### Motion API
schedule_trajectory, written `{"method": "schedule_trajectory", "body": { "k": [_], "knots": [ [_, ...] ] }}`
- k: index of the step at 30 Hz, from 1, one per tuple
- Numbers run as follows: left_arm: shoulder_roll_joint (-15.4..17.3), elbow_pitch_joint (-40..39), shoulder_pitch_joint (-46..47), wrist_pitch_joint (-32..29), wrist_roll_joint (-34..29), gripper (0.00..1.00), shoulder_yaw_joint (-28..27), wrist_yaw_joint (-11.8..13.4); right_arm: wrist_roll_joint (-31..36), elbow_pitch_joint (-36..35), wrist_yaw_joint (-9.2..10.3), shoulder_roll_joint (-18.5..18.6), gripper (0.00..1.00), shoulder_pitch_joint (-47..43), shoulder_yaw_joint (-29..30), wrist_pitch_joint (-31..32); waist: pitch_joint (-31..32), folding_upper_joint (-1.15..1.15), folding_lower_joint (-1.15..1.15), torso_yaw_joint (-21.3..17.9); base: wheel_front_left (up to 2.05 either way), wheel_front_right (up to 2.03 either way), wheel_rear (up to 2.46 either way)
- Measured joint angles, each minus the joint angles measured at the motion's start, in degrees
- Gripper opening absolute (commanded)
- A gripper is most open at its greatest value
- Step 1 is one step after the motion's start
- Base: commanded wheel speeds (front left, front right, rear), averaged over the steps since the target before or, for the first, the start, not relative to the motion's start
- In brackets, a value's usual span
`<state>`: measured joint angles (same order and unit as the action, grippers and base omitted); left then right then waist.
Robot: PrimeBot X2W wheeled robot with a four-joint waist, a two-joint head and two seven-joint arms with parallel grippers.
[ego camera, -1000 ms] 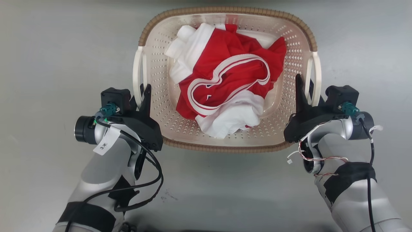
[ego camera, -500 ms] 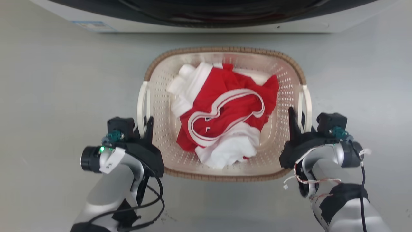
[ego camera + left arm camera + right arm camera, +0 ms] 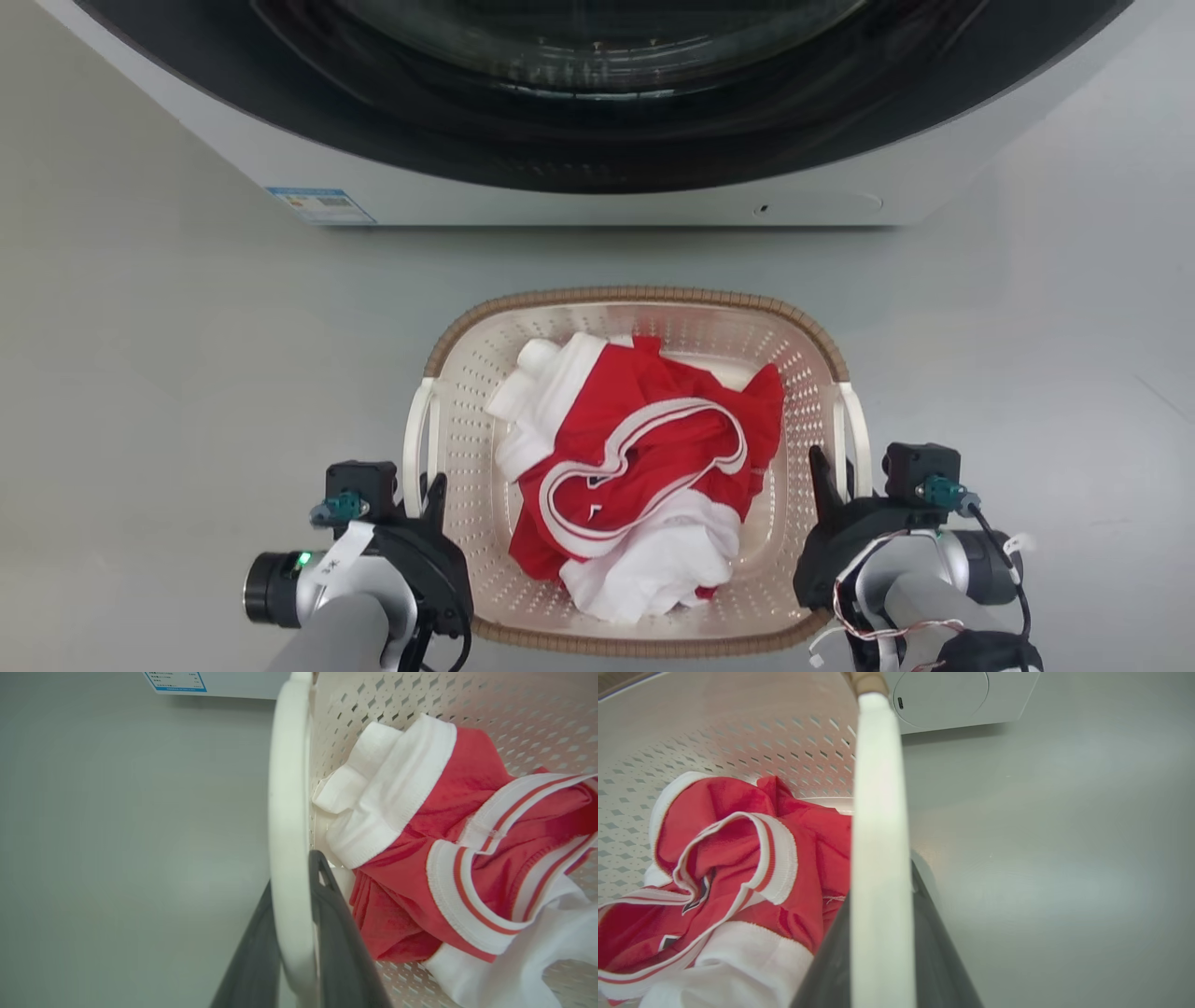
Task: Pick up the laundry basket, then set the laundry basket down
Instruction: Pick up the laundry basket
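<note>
In front of the washing machine (image 3: 597, 201), with a strip of bare grey floor (image 3: 140, 373) between the two, the laundry basket (image 3: 644, 296) sits level and upright in the head view, its brown woven-look rim uppermost and its long axis running left to right. A crumpled red-and-white garment (image 3: 635, 467) lies inside, heaped against the perforated bottom and reaching toward the far wall. The left gripper (image 3: 422, 492) is at the basket's left handle (image 3: 412, 439); in the left wrist view the two dark fingers (image 3: 345, 952) stand one on either side of the white handle bar, pressed close against it, with the inner finger inside the basket beside the garment. The right gripper (image 3: 834, 473) is at the right handle (image 3: 860, 425) in the same arrangement: in the right wrist view its fingers (image 3: 938, 952) flank the white bar with no visible gap, one inside the basket wall and one outside. Both grippers are therefore closed narrowly on the handles – one per side. Whether the basket's base is touching the floor cannot be determined from these views. A small blue label (image 3: 320, 203) is fixed to the machine's lower front panel, left of the door.
</note>
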<state>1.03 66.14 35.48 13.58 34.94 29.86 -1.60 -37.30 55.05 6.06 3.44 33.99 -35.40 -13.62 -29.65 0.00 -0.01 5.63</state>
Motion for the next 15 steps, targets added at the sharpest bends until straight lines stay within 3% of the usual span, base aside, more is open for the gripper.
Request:
{"method": "schedule_trajectory", "body": {
  "k": [15],
  "knots": [
    [0.77,1.02,-10.45,-5.25,3.72,0.00,5.06,-0.93,-9.68,0.21,1.08,0.11,0.00,-9.65,-8.51,5.23,12.87,0.00,0.00,-0.72,0.00,0.00,0.00]
  ]
}}
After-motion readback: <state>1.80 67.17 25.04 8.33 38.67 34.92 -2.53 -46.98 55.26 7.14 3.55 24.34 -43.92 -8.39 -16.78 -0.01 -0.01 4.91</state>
